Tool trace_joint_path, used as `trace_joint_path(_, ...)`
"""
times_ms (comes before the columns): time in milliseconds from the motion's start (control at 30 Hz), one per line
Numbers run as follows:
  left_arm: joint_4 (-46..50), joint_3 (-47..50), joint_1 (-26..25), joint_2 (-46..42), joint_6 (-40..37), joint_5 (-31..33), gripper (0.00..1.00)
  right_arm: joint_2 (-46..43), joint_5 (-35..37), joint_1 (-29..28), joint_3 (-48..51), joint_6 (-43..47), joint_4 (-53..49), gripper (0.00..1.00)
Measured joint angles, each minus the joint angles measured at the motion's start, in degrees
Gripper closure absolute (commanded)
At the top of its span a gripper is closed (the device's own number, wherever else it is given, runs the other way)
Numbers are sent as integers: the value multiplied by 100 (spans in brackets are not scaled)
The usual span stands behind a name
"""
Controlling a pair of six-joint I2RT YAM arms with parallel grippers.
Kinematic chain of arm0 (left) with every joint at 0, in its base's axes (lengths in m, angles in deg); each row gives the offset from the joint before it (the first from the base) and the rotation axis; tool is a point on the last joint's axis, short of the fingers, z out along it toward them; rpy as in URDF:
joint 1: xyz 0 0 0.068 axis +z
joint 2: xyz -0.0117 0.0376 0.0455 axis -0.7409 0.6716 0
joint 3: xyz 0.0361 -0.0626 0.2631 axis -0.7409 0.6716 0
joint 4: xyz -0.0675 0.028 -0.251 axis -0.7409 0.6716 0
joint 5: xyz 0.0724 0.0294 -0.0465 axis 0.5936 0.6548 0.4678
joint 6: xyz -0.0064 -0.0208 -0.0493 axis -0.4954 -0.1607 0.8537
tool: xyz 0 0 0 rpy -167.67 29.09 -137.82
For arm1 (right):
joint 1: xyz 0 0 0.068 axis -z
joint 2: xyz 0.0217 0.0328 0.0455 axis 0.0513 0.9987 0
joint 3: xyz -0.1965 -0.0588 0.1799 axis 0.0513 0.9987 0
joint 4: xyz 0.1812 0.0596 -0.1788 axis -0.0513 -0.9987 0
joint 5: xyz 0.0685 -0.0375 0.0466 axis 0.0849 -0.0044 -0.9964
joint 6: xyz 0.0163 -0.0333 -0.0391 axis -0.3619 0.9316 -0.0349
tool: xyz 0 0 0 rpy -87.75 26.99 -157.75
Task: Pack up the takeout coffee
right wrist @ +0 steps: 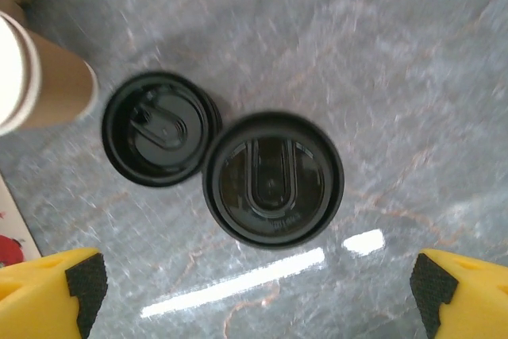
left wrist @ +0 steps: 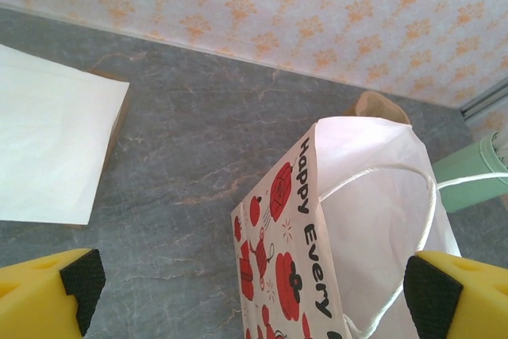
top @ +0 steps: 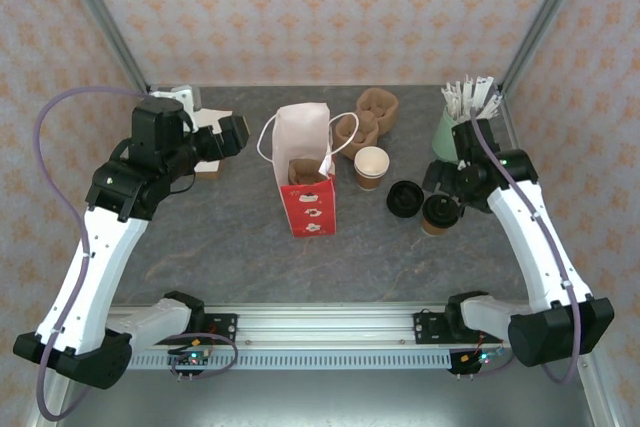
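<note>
1. Takeout coffee: stands upright, long axis vertical, black lid fitted on top.
2. Right gripper: jaws wide apart, empty. The stack of empty cups sits ahead of and outside the jaw span, on the bag side, cut off by the frame edge.
3. Ahead of the jaw gap: lidded takeout coffee, loose black lid just beside it.
4. Left gripper: jaws wide apart, empty, to the left of the red-and-white bag; the bag's interior is hard to make out.
</note>
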Motion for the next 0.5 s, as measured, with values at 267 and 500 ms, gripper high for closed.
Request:
trace_joint_path(267, -142, 81, 0, -4, 35, 15, 0, 199, -345, 221, 743, -160, 313, 1)
trace_joint_path(500, -175, 216, 0, -4, 55, 13, 0, 723, -581, 361, 752, -151, 654, 1)
